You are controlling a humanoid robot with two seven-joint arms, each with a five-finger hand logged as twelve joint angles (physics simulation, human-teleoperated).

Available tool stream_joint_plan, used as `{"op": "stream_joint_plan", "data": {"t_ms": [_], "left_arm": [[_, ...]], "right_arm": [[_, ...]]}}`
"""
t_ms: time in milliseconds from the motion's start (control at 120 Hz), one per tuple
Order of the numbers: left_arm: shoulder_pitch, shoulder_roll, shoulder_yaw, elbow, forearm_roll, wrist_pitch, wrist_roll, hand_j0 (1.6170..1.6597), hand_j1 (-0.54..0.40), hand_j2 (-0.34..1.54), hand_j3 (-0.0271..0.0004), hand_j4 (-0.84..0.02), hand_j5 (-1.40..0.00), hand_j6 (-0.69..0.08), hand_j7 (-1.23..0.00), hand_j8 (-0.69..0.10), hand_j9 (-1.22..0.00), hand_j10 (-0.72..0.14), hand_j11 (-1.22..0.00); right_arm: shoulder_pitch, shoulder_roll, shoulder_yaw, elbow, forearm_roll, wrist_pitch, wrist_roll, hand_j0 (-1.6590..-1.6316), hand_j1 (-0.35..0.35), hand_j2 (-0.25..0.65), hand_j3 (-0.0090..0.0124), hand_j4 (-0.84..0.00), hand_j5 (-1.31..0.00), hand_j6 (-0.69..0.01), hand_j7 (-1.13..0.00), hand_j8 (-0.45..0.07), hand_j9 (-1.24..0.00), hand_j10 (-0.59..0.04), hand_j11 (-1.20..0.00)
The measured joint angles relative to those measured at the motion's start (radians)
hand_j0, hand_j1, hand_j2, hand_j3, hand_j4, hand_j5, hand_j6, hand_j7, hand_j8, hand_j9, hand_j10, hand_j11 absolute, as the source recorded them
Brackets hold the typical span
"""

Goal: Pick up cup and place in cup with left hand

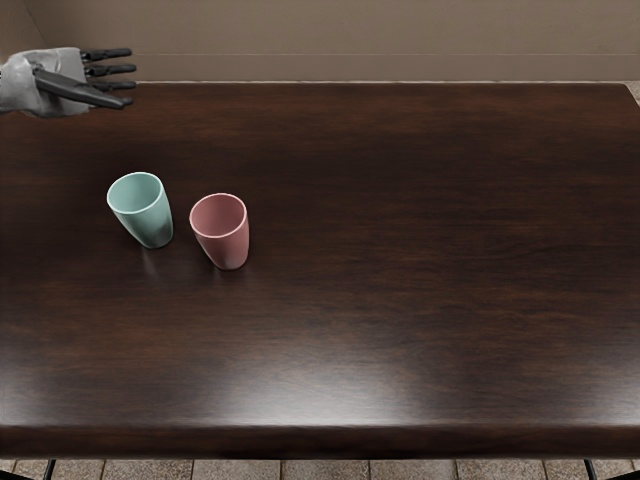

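Presently, the left hand [72, 82] extends over the table's [400, 200] far-left area, fingers spread, holding nothing; green cup [150, 220] and pink cup [227, 245] stand upright, apart.

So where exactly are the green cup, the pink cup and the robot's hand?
Green cup [148, 219]: head view, on its outer side wall.
Pink cup [227, 246]: head view, on its outer side wall.
Left hand [109, 78]: head view, midway between its outstretched fingertips.
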Motion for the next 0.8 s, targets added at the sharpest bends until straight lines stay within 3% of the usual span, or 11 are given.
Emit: {"op": "stream_joint_plan", "data": {"t_ms": [158,233,308,400,475,533,642,692,800], "left_arm": [[-0.014,-0.044,0.007,0.0,0.052,0.0,0.026,1.6579,0.349,0.0,0.0,0.0,0.0,0.001,0.0,0.001,0.0,0.001,0.0],[-0.05,-0.046,0.009,0.0,0.158,0.0,0.033,1.658,0.349,0.0,0.0,0.0,0.0,0.001,0.0,0.001,0.0,0.001,0.0],[-0.093,-0.127,0.009,0.0,0.297,0.0,0.037,1.658,0.349,0.0,0.0,0.001,0.0,0.001,0.0,0.001,0.0,0.001,0.0],[-0.105,-0.184,0.011,-0.001,0.441,0.0,0.038,1.658,0.349,0.0,0.0,0.0,0.0,0.001,0.0,0.001,0.0,0.001,0.0],[-0.181,-0.269,0.097,-0.004,0.513,0.0,0.038,1.658,0.349,0.0,0.0,0.0,0.0,0.0,0.0,0.0,0.0,0.001,0.0],[-0.216,-0.277,0.171,-0.029,0.542,0.007,0.038,1.658,0.349,0.0,0.0,-0.001,0.0,-0.001,0.0,-0.001,0.0,0.0,0.0],[-0.303,-0.254,0.316,-0.173,0.568,0.107,0.033,1.658,0.349,0.0,0.0,-0.001,0.0,-0.002,0.0,-0.001,0.0,-0.001,0.0],[-0.346,-0.226,0.391,-0.286,0.574,0.211,0.032,1.6581,0.349,0.0,0.0,-0.001,0.0,-0.002,0.0,-0.001,0.0,-0.001,0.0],[-0.384,-0.168,0.51,-0.566,0.624,0.465,0.031,1.6581,0.349,0.0,0.0,-0.002,0.0,-0.002,0.0,-0.002,0.0,-0.001,0.0]], "right_arm": [[-0.007,0.0,0.001,-0.008,-0.004,-0.001,-0.001,-1.6579,-0.335,-0.002,0.0,-0.011,-0.01,-0.011,-0.01,-0.011,-0.01,-0.011,-0.01],[-0.008,0.0,0.002,-0.01,-0.003,-0.001,-0.001,-1.658,-0.335,-0.002,0.0,-0.011,-0.01,-0.011,-0.01,-0.011,-0.01,-0.011,-0.01],[-0.008,0.0,0.003,-0.01,-0.003,-0.001,-0.002,-1.658,-0.335,-0.002,0.0,-0.011,-0.01,-0.011,-0.01,-0.011,-0.01,-0.011,-0.01],[-0.009,0.0,0.003,-0.011,-0.003,-0.001,-0.002,-1.658,-0.335,-0.002,0.0,-0.011,-0.01,-0.011,-0.01,-0.011,-0.01,-0.011,-0.01],[-0.009,0.0,0.003,-0.011,-0.003,0.0,-0.002,-1.658,-0.335,-0.002,0.0,-0.011,-0.01,-0.011,-0.01,-0.011,-0.01,-0.011,-0.01],[-0.009,0.0,0.003,-0.011,-0.003,-0.001,-0.002,-1.658,-0.335,-0.002,0.0,-0.011,-0.01,-0.011,-0.01,-0.011,-0.01,-0.011,-0.01],[-0.008,0.0,0.003,-0.011,-0.003,-0.001,-0.002,-1.6581,-0.335,-0.002,0.0,-0.011,-0.01,-0.011,-0.01,-0.011,-0.01,-0.011,-0.01],[-0.009,0.0,0.003,-0.011,-0.003,-0.001,-0.002,-1.6581,-0.335,-0.002,0.0,-0.011,-0.01,-0.011,-0.01,-0.011,-0.01,-0.011,-0.01],[-0.009,0.0,0.003,-0.011,-0.003,-0.001,-0.002,-1.6581,-0.335,-0.002,0.0,-0.011,-0.01,-0.011,-0.01,-0.011,-0.01,-0.011,-0.01]]}}
